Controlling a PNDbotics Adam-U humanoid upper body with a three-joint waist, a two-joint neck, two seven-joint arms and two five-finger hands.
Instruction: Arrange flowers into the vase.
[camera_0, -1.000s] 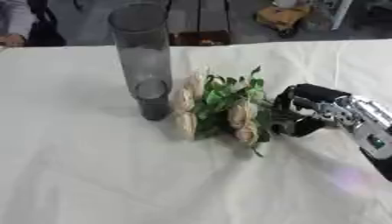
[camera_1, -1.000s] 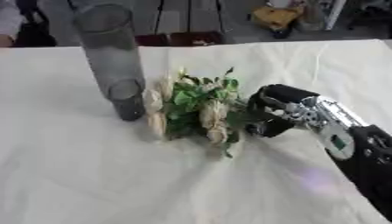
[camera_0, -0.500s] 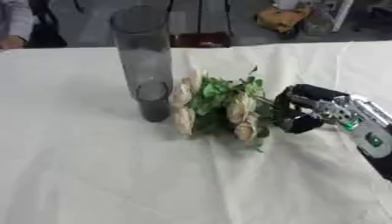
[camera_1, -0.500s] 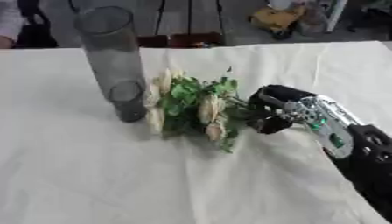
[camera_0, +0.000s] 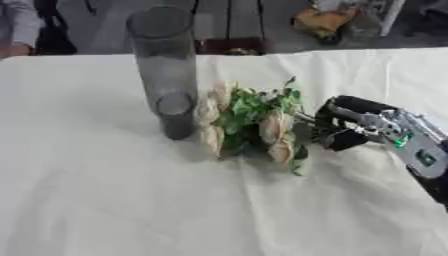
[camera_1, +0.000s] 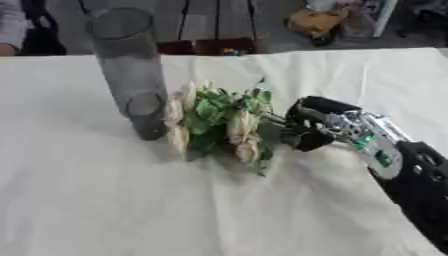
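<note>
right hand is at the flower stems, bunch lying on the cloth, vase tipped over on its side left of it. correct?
Not quite: the vase stands upright, not tipped over, as the left eye view shows. The rest holds: it is left of the bunch of flowers, which lies on the white cloth, and the right hand has its fingers curled at the stem end.

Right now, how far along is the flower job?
Early. Nothing looks done: the vase stands upright with no flowers in it. In hand: the right hand is curled at the stem end of the bouquet, which lies on the tablecloth beside the vase. Left: lift it and insert it.
</note>
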